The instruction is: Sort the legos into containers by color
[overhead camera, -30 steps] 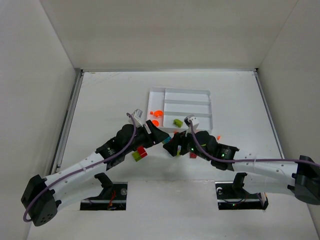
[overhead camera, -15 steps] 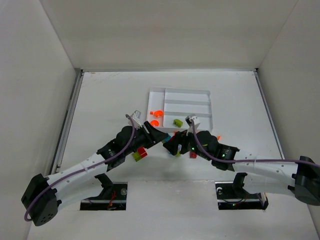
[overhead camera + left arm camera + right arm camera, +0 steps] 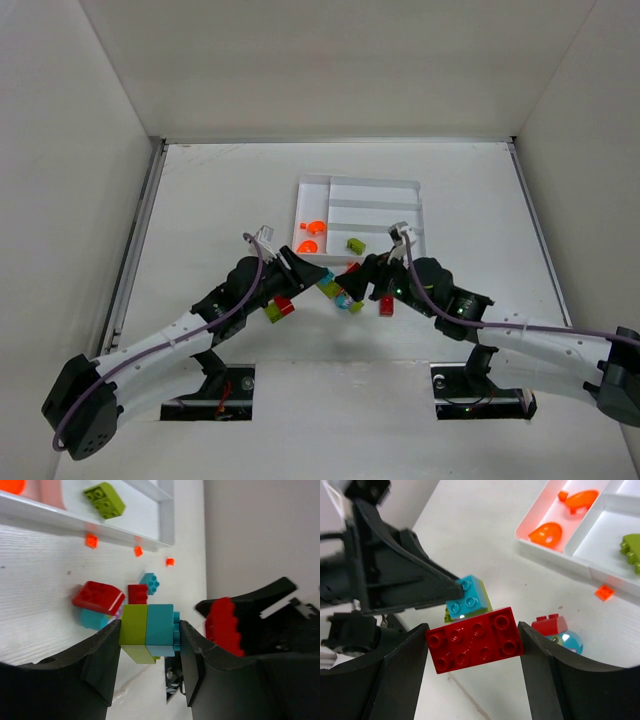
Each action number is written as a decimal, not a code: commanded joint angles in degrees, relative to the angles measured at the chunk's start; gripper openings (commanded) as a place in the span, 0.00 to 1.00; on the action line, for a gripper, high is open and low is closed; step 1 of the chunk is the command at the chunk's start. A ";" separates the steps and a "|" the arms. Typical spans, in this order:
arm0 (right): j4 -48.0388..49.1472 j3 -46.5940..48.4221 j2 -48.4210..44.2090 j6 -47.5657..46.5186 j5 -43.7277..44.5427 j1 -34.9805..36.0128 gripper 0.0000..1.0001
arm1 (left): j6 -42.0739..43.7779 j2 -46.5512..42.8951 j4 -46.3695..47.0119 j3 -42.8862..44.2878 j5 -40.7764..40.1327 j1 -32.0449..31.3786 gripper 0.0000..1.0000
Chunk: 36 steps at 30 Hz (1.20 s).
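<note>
We saw left jaws clamped on joined lime-and-teal plastic bricks (image 3: 147, 630), right jaws on red plastic brick (image 3: 475, 639); probably mid-carry, next needed white plastic tray (image 3: 421, 212) slots.

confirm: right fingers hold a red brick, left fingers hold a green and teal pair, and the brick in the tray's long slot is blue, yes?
No: the brick in a long slot of the tray is lime green, not blue, as the left wrist view shows. The rest is right.
</note>
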 commanded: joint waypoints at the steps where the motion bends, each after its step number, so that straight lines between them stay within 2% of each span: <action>1: 4.07 -0.07 -2.77 1.08 -2.09 -2.40 0.54 | 2.21 -1.20 -1.02 -1.37 -1.15 0.83 0.17; 7: 3.81 2.38 -1.56 0.38 -1.93 -7.85 0.54 | 3.61 -3.83 -2.34 -0.93 -0.45 3.55 0.18; 12: 3.72 10.20 13.02 -0.15 5.44 -14.27 0.54 | 6.86 -6.47 -2.69 1.27 -0.28 4.17 0.20; 20: -0.14 27.16 36.66 -2.26 14.86 -17.88 0.54 | 11.79 -10.95 -6.99 1.27 -0.63 5.14 0.21; 24: -2.34 33.67 45.02 -2.35 18.02 -19.11 0.58 | 12.67 -13.06 -8.84 0.57 -0.01 7.33 0.22; 32: -4.01 39.30 51.89 -1.64 20.14 -20.78 0.63 | 12.76 -12.72 -8.67 0.48 1.39 8.39 0.22; 36: -4.28 39.57 52.33 -1.64 19.97 -21.22 0.74 | 12.76 -12.10 -8.75 1.35 1.39 7.95 0.22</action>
